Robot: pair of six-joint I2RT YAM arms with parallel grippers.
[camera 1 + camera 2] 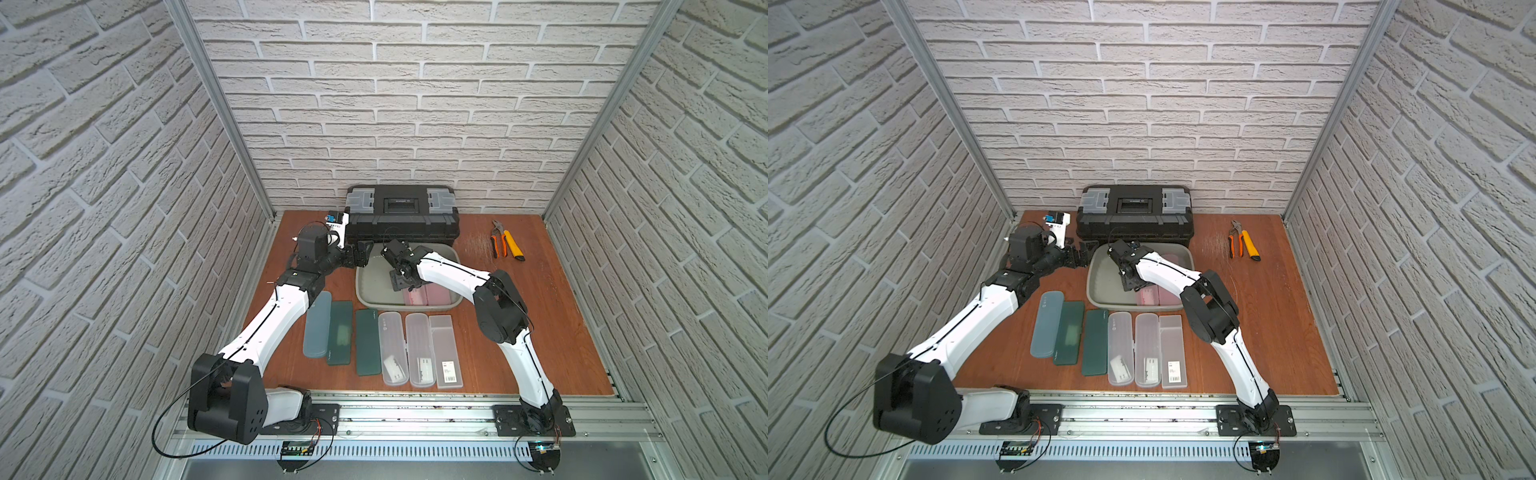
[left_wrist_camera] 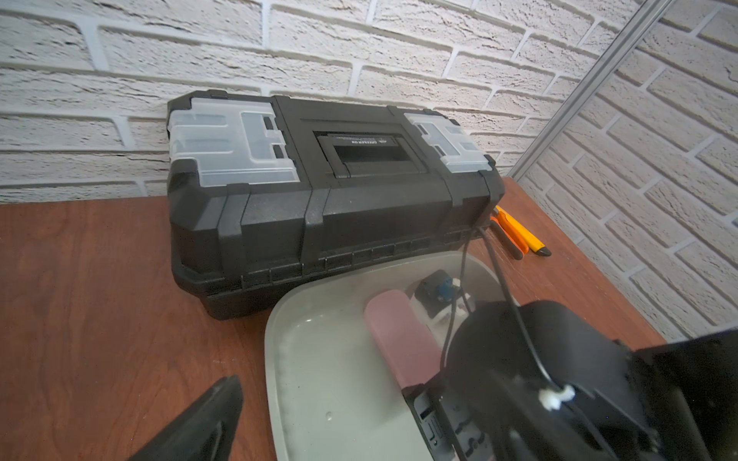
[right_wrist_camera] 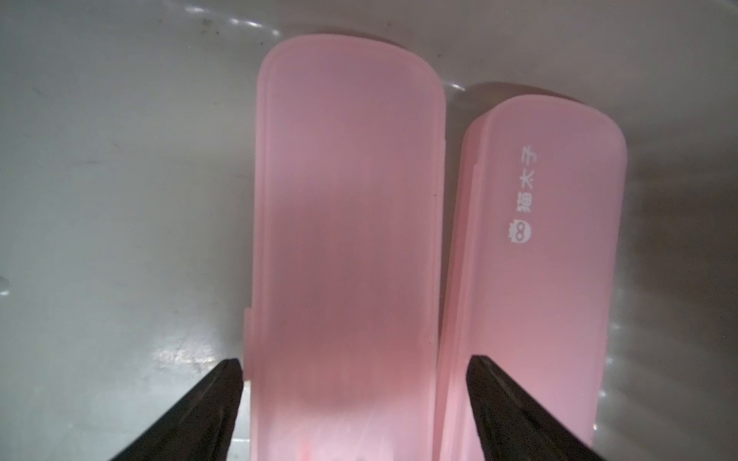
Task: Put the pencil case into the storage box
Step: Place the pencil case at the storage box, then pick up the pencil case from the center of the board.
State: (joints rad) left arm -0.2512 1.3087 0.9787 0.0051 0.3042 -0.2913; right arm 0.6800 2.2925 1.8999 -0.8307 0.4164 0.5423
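- Wooden tabletop (image 1: 561,311): grey-green plastic storage box (image 1: 374,286) holds pink plastic pencil case (image 3: 347,239).
- Likely light, stiff, slick; pinch long sides.
- Right hand (image 3: 355,359) astride it, released; left hand (image 1: 362,254) open.

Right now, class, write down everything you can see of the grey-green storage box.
The storage box is a shallow, lidless grey-green tub of smooth plastic, rectangular with rounded corners and a flared rim. It sits flat on the wooden table, just in front of the black toolbox. A plain pink pencil case and a printed pink pencil case lie side by side on its floor. The right gripper reaches inside, open fingers straddling the plain case.
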